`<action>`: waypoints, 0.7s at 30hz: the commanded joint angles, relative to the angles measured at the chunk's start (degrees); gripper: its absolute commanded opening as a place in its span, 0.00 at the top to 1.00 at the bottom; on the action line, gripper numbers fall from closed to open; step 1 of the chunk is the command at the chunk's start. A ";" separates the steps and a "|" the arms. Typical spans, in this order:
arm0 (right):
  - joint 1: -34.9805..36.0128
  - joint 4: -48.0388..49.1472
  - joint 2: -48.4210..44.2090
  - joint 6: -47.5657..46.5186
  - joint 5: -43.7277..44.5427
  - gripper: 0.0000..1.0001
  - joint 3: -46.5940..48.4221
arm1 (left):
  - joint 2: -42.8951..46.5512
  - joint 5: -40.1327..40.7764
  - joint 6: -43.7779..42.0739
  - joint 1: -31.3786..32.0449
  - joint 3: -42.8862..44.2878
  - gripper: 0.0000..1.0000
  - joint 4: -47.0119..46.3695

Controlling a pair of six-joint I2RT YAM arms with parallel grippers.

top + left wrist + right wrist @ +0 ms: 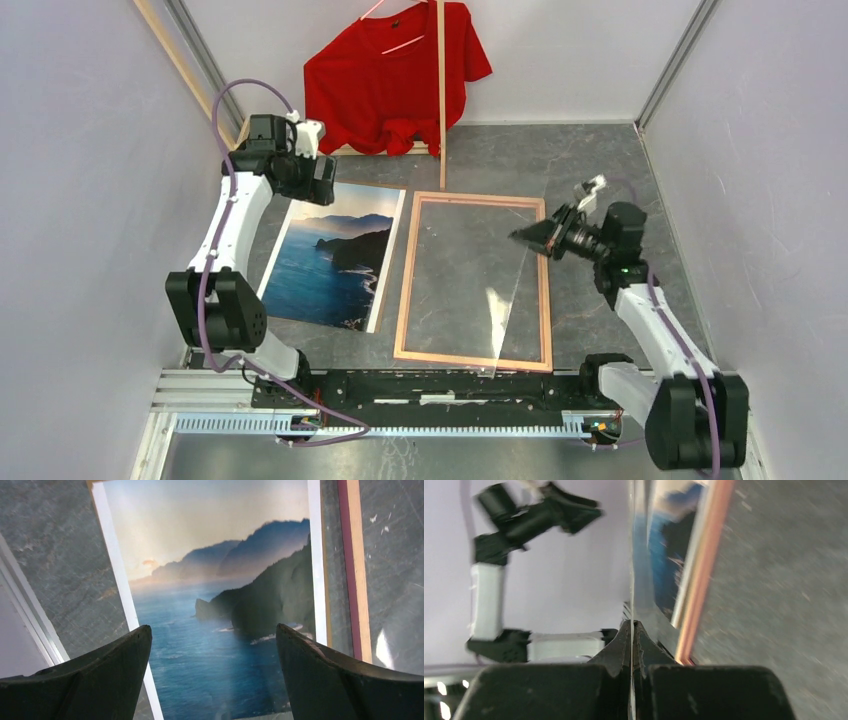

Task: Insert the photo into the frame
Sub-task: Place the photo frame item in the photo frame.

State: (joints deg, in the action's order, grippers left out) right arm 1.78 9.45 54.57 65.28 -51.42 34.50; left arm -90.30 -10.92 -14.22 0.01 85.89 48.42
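Note:
The photo (pixel 335 260) lies face up on the table at the left; it fills the left wrist view (pixel 220 605). The frame (pixel 470 358) lies flat to its right, wood-coloured side up, and its rail shows in the left wrist view (pixel 355 570). My left gripper (pixel 316 186) is open and empty above the photo's far end, its jaws wide apart (pixel 212 635). My right gripper (pixel 525 236) is shut on the edge of a clear sheet (pixel 510 300), which it holds tilted up over the frame's right half. The sheet runs edge-on from the shut jaws (pixel 632 625).
A red shirt (pixel 395 70) hangs on a wooden-stick rack (pixel 441 100) at the back, and one stick reaches down near the frame's far edge. Pale walls close in on the left, back and right. The arm bases and a rail (pixel 440 385) run along the near edge.

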 commanded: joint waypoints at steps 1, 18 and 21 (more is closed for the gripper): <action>0.05 -0.66 6.75 -9.71 -1.08 1.00 -5.35 | 3.71 -4.65 -4.99 0.08 -3.40 0.00 0.50; 0.05 -13.20 25.71 -32.28 8.45 0.98 0.94 | 3.38 2.82 -9.56 15.60 -22.65 0.00 -7.78; 0.07 -13.05 27.35 -32.35 9.19 0.75 1.87 | 3.29 5.47 -10.02 19.01 -25.25 0.00 -10.08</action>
State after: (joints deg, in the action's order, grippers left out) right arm 1.83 -3.73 80.55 35.86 -44.40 33.52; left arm -88.55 -9.76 -21.37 15.73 62.92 43.16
